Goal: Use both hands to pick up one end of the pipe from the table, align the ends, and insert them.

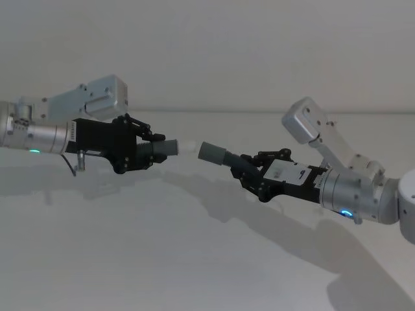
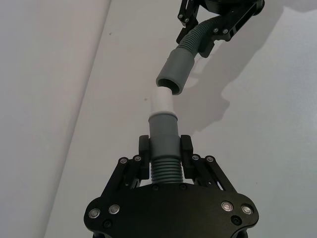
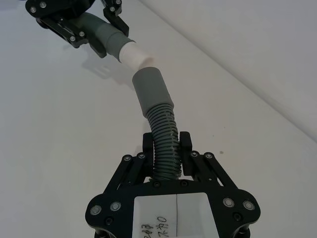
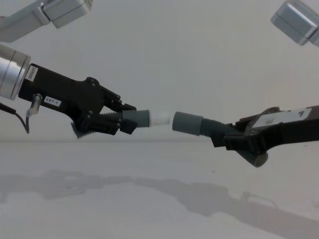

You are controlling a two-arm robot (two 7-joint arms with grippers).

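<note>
Both pipe pieces are held in the air above the white table (image 1: 162,259). My left gripper (image 1: 153,150) is shut on the grey cuff of one piece (image 2: 163,168). That piece's grey cuff (image 4: 140,118) ends in a narrow white tip (image 4: 160,118), which points right. My right gripper (image 1: 248,171) is shut on the ribbed hose of the other piece (image 3: 164,144). Its wider grey cuff (image 1: 213,153) has an open mouth (image 2: 168,85) facing the white tip (image 2: 161,100). The two ends are nearly in line, with a small gap between them.
A pale grey wall (image 1: 207,45) rises behind the table's far edge. The arms' shadows (image 1: 259,227) lie on the bare surface below.
</note>
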